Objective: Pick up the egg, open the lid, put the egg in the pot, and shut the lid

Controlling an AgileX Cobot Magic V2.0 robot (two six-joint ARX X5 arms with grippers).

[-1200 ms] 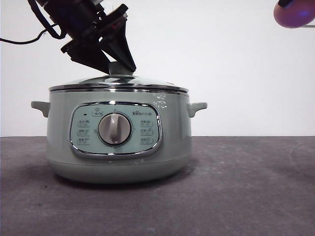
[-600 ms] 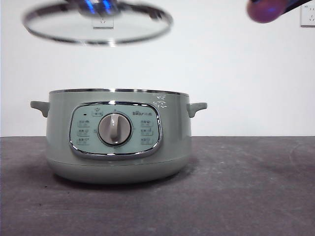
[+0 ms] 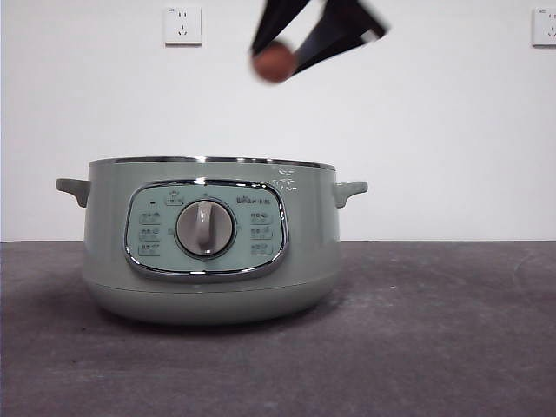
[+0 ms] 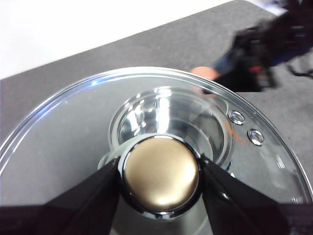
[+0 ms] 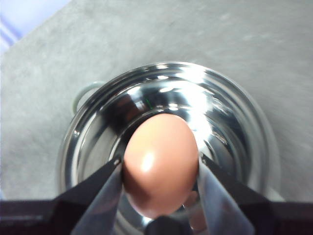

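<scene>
The sage-green pot (image 3: 208, 252) stands uncovered on the table, its dial facing the camera. My right gripper (image 3: 280, 57) hangs above the pot's right half, shut on the reddish-brown egg (image 3: 274, 62). In the right wrist view the egg (image 5: 160, 164) sits between the jaws directly over the pot's shiny steel bowl (image 5: 230, 122). My left gripper (image 4: 160, 174) is shut on the knob (image 4: 160, 172) of the glass lid (image 4: 73, 127), held high and out of the front view. Through the lid's glass the pot's bowl (image 4: 166, 110) shows below.
The dark grey table (image 3: 434, 330) stretches to the pot's right and in front of it. Two wall sockets (image 3: 182, 24) (image 3: 544, 26) sit on the white wall behind. In the left wrist view the right arm (image 4: 264, 54) shows beyond the lid's rim.
The lid went up off the pot with the left gripper and left the front view. The right gripper carried the egg from the top right corner leftwards to above the open pot.
</scene>
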